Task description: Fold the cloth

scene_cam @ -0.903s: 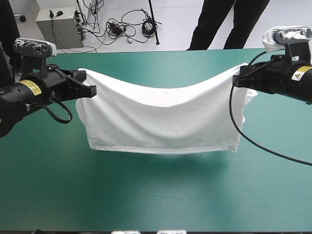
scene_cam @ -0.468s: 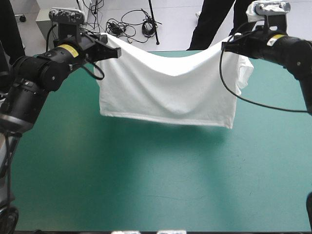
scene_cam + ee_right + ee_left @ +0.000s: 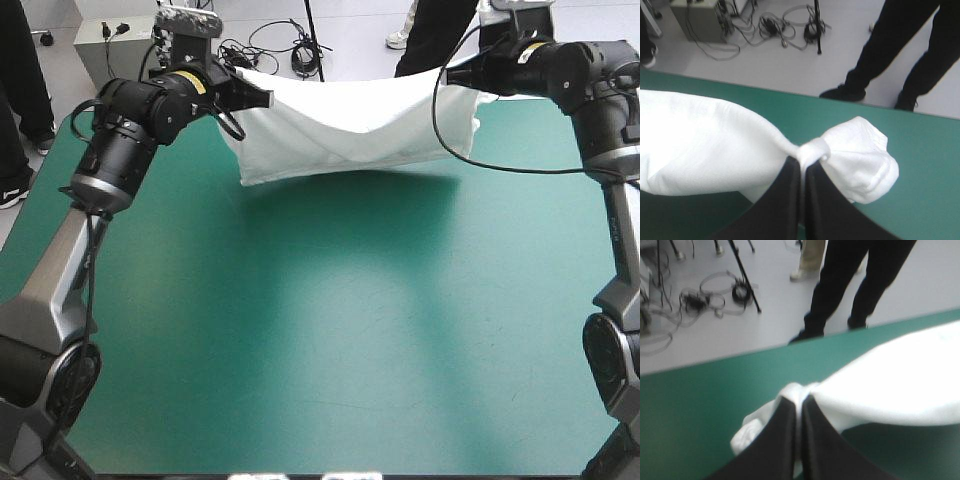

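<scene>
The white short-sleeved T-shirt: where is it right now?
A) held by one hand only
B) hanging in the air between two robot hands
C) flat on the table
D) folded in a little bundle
B: the black-fingered left hand and right hand each pinch an upper corner, so the white short-sleeved T-shirt hangs above the teal-green table.

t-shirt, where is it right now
In the high view the T-shirt hangs stretched between the left gripper and the right gripper, lifted above the far edge of the table.
</scene>
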Controlling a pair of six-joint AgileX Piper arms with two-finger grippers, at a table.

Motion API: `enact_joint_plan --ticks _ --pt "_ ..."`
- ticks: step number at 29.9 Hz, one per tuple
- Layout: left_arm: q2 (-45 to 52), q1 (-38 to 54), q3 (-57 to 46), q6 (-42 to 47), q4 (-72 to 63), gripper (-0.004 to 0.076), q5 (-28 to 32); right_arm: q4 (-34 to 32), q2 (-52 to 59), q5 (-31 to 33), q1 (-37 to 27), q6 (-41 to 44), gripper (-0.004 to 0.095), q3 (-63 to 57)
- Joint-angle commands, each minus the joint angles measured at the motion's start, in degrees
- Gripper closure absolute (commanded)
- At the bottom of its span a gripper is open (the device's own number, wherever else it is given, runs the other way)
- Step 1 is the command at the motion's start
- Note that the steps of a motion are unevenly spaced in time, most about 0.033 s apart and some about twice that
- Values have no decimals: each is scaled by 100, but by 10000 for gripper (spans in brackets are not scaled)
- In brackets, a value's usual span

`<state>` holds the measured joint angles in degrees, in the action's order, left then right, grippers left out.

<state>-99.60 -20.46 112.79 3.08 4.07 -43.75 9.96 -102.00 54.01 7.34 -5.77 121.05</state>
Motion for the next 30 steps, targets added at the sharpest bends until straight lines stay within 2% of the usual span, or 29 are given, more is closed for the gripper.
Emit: enact_joint_plan --ticks 1,4,6,10,15,22,30 --pt "-83 8 187 -17 150 733 -662 -300 139 -115 -42 -49 925 -341" --pt "-306 8 187 -81 166 733 -1487 -462 139 148 -42 -11 925 -888" --pt "-356 -4 170 -174 44 733 -1823 -491 139 406 -42 0 925 -1262" --pt "-235 -4 -136 -189 -181 733 -2096 -491 151 866 -42 -10 925 -1847" --pt "122 -13 -1235 -189 -348 733 -2412 -477 188 1553 -42 -45 925 -2432" --pt "803 -50 -2921 -308 -539 733 -2403 -199 520 1752 -42 -197 925 -3451" --pt "1442 -299 -4530 -177 -559 733 -2028 -185 1040 1752 -31 -259 925 -4894"
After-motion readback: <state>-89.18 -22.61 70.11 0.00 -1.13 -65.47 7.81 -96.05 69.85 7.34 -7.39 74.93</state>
